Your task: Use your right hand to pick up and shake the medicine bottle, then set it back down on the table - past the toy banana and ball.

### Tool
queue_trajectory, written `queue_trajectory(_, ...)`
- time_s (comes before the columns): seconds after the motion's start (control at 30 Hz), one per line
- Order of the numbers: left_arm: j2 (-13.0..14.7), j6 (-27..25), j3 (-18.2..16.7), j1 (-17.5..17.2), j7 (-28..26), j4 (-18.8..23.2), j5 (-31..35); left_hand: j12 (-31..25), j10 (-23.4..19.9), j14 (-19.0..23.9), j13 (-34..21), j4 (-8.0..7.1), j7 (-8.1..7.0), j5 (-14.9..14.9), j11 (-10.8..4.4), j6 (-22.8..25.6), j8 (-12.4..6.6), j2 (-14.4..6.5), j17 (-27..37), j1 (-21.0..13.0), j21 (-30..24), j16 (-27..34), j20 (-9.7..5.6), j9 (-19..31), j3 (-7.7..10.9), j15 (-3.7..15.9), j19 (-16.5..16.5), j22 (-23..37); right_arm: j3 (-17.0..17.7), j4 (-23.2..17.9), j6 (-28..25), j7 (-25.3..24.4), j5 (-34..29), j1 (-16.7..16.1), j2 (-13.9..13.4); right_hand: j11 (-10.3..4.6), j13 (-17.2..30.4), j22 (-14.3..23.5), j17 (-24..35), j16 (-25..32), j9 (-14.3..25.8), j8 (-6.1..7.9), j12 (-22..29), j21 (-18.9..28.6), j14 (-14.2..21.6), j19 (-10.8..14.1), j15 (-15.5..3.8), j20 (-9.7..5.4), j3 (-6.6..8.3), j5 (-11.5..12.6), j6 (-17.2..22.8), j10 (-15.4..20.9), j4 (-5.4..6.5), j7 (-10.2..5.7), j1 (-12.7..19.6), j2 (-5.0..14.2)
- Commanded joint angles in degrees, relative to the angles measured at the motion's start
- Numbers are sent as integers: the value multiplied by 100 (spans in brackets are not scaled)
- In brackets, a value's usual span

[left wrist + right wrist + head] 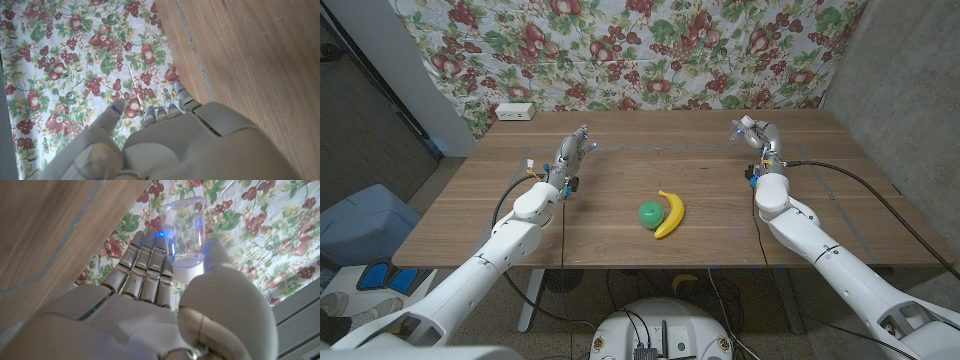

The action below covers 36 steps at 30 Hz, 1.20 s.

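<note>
The right hand (165, 305) grips a clear, smooth plastic bottle (187, 235) with a white cap, plain in the wrist view but a blur from above, seemingly lifted off the wooden surface (620, 240). The left hand (570, 160) holds nothing, fingers apart. A curved yellow banana (669, 214) touches a round green ball (649, 213).

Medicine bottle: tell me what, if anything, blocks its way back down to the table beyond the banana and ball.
Nothing visible does. The right hand holds the medicine bottle at the table's far right. The toy banana and green ball lie nearer the robot at mid-table, off the path. The wood below the hand looks bare.
</note>
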State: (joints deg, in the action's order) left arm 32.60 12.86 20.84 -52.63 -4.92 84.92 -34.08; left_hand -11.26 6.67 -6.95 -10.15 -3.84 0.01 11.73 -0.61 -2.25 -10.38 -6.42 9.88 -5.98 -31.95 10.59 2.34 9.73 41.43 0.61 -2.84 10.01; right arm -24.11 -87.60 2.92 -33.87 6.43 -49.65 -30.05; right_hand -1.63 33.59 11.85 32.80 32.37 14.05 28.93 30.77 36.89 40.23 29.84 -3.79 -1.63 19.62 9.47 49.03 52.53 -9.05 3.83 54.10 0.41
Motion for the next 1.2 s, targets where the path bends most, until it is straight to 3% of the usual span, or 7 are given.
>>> queue_trajectory(0.03,38,-10,-22,-99,-92,145,32,8,2,-9,-17,3,-3,34,-10,14,2,-407,-3,-30,21,-3,10,21,-20,11,4,8,-219,-491,-756,942,-49,139,-585,-577,6,32,19,-8,6,46,7,30,62,-35,-833,19,3,39,553,643,27,-556,814,739)
queue_trajectory(0.3,23,-13,-29,-120,-134,171,36,7,-2,-6,-17,3,-4,33,-6,15,1,-409,-3,-31,30,-2,13,21,-21,13,13,8,-342,-537,-977,1333,-33,303,-733,-567,13,30,32,-23,0,56,4,49,56,-65,-831,33,-2,39,571,648,26,-547,814,738)
queue_trajectory(0.77,-31,-51,22,3,-89,56,47,7,-3,0,-17,0,-2,35,-10,17,1,-411,-2,-31,49,-1,10,21,-16,15,23,9,-376,-429,-970,1271,-72,380,-691,-566,24,24,60,-46,-12,60,-6,94,60,-102,-832,38,-10,39,570,656,28,-547,814,741)
queue_trajectory(0.93,-44,-52,29,37,-81,16,49,7,-3,-1,-17,-2,-4,35,-4,19,1,-414,-1,-31,55,-1,12,21,-15,13,23,9,-341,-334,-835,1008,-121,347,-566,-562,24,23,65,-59,-15,58,-13,112,57,-103,-829,34,-9,40,559,654,31,-551,814,747)
queue_trajectory(1.2,-51,-56,26,62,-55,-32,28,8,-1,-2,-17,-2,-4,35,-7,18,1,-412,-1,-31,66,-2,10,21,-15,14,26,10,-212,-34,-301,90,-307,194,-135,-574,28,19,82,-69,-14,64,-20,147,64,-97,-837,18,-13,40,557,656,26,-553,818,744)
